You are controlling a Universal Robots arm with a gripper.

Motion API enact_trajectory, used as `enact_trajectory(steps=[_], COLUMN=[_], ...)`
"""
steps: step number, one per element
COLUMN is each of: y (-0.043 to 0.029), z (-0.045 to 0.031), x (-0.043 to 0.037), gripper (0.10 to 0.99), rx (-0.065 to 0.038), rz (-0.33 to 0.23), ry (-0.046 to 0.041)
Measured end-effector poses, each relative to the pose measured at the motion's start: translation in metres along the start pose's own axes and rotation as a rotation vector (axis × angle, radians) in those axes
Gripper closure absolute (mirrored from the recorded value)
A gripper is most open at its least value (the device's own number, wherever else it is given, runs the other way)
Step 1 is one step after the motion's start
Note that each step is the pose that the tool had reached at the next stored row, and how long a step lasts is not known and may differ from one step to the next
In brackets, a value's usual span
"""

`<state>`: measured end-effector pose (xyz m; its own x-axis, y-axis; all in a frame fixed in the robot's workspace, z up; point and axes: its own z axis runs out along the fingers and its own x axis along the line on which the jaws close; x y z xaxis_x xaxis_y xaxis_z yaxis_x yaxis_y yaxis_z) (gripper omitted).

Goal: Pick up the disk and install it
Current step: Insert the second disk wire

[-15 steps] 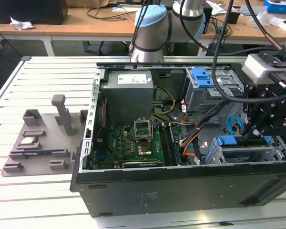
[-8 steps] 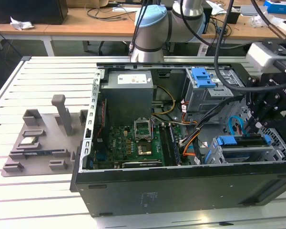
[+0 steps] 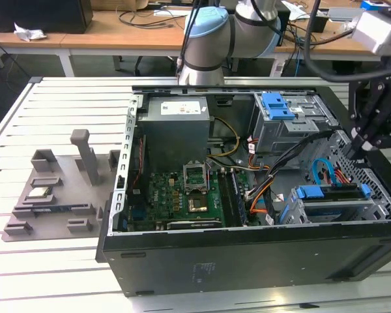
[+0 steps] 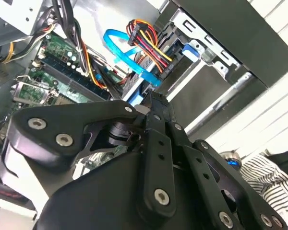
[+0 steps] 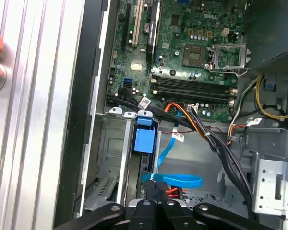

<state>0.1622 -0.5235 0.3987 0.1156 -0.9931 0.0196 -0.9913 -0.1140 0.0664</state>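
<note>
A robotics lab or electronics workshop, by the look of it; an opened black desktop computer case (image 3: pixel 247 261) lies on its side on a white slatted metal worktable (image 3: pixel 52 274), its green motherboard (image 3: pixel 182 199) and bundled orange and black cables (image 5: pixel 216 139) exposed; a grey moulded plastic parts fixture (image 3: pixel 58 195) sits beside the case toward the exterior view's left; behind, a long wooden bench (image 3: pixel 117 32) carries loose black cords and scattered gear; the pale grey and blue jointed base of an industrial robot arm (image 3: pixel 212 39) rises at the table's far edge
</note>
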Motion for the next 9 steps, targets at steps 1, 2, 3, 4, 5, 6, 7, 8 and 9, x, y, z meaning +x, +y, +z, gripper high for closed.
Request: enact_trajectory(steps=[1,2,3,4,5,6,7,8,9], y=[0.0002,0.0003,0.0004,0.0004,0.0005,0.0004,0.0005,0.0005,0.0005], z=[-0.003,-0.0055,-0.0072,-0.0072,-0.0072,-0.0073,-0.0075,-0.0075,-0.0076], x=[-0.0001,-0.0001,0.0,0.0,-0.0001,-0.0001,-0.0001,-0.0001,-0.0001], gripper=[0.98,0.98,0.98,0.98,0.98,0.98,0.98,0.98,0.98], rx=[0.0,0.0,0.0,0.0,0.0,0.0,0.0,0.0,0.0], rz=[0.0,0.0,0.0,0.0,0.0,0.0,0.0,0.0,0.0], ry=[0.0,0.0,0.0,-0.0001,-0.0002,-0.0002,0.0,0.0,0.0001])
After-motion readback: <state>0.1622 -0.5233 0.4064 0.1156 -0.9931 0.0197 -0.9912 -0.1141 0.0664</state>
